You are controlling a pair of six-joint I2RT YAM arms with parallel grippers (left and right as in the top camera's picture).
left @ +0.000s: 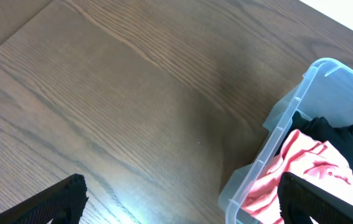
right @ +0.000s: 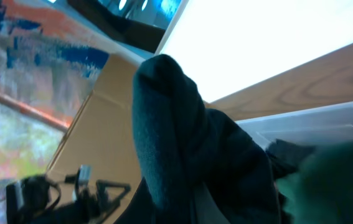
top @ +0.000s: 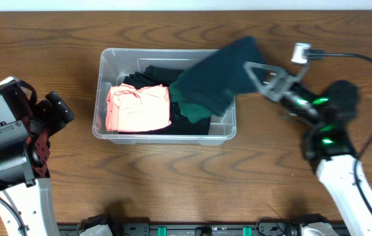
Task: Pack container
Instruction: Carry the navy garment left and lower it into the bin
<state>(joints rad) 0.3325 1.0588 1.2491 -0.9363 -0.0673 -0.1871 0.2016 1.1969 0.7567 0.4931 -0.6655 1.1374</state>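
Clear rounded-rim rectangular plastic bin (top: 163, 139) at centre of wood-grain table (top: 54, 39), folded pink cloth (top: 140, 108) at its 9 o'clock side over rumpled black fabric (top: 153, 75); right gripper (top: 249, 75) at 3 o'clock pinching limp dark teal garment (top: 215, 78) in the air above the rim; left gripper (left: 182, 180) spread wide at 9 o'clock.

Dark wood-grain table (top: 172, 180), white strip beyond (top: 192, 3), soft glare (left: 117, 202)

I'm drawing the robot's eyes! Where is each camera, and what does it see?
Overhead: above the table, looking down on container, left arm, right arm.
Left wrist: on left arm, facing table and container corner; left claw open, fingers showing.
Right wrist: on right arm, close to teal cloth; no fingers visible.
Shared: overhead and left wrist both show pink cloth.
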